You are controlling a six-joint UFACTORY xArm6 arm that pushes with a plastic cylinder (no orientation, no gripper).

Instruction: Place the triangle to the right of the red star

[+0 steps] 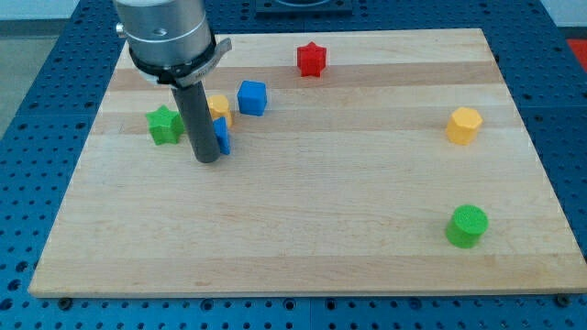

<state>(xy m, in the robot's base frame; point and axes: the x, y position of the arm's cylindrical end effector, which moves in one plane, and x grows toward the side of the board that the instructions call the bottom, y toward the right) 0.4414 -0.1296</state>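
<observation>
The blue triangle (222,136) lies left of the board's middle, mostly hidden behind my rod, just below the yellow block (219,106). My tip (207,159) rests on the board against the triangle's left lower side. The red star (312,59) sits near the view's top, well up and to the right of the triangle.
A blue cube (252,97) sits right of the yellow block. A green star (165,125) lies left of my rod. A yellow hexagonal block (464,124) is at the right, a green cylinder (468,225) at the lower right. The wooden board (321,238) lies on a blue perforated table.
</observation>
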